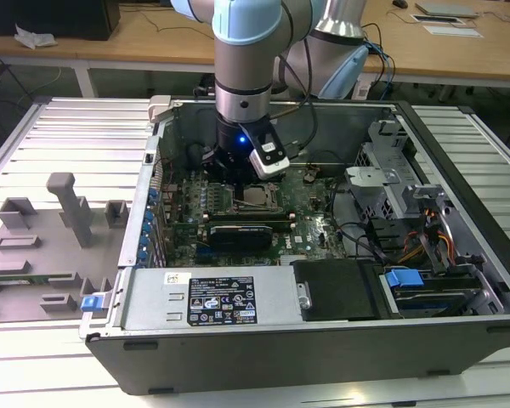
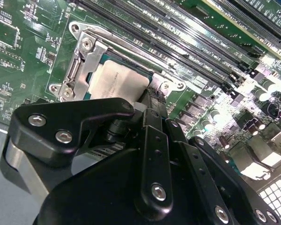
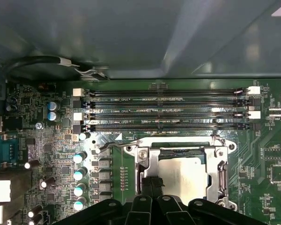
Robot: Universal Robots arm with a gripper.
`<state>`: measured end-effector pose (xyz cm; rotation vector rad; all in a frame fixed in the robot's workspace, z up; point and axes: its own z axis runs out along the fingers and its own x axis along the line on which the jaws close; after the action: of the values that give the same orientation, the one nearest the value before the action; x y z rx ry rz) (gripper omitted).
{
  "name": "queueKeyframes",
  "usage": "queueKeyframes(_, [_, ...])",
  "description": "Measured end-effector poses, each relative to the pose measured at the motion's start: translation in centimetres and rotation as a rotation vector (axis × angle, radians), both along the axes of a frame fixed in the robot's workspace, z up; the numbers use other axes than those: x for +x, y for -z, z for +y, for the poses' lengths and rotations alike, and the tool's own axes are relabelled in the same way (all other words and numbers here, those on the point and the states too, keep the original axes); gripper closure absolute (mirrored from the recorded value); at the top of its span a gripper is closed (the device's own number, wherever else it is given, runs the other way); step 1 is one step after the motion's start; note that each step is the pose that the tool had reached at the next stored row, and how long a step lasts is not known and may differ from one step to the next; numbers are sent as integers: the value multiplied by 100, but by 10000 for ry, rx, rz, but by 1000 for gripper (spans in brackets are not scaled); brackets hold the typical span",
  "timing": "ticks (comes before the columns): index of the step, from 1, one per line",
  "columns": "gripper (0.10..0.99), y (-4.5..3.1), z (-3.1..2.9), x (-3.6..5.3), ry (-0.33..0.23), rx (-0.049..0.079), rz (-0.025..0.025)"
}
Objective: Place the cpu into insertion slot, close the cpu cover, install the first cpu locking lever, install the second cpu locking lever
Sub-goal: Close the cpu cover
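The cpu (image 3: 182, 176) is seated flat in the insertion slot (image 3: 180, 153). Its silver top is framed by the cpu cover (image 3: 216, 171), which is folded down over it so that the chip is pinned in place. The gripper (image 3: 152, 185) is held with its fingers drawn together on nothing, tips at the cover's edge, apparently to press there. A wire locking lever (image 3: 154, 141) is seen between the cover and the memory slots (image 3: 168, 112).

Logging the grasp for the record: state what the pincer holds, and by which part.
Nothing visibly held: the pincer is shut, tips at the cpu cover's edge beside the seated cpu.
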<state>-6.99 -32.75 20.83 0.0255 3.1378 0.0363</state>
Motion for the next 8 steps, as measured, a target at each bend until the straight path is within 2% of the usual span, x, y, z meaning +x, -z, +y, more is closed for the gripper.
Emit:
queueKeyframes(4, [980,-6,-1,4,-1,-4,2])
queueKeyframes(5, [980,-37,0,4,-1,-2,1])
queueKeyframes(8, [980,-43,0,-7,-1,1,-2])
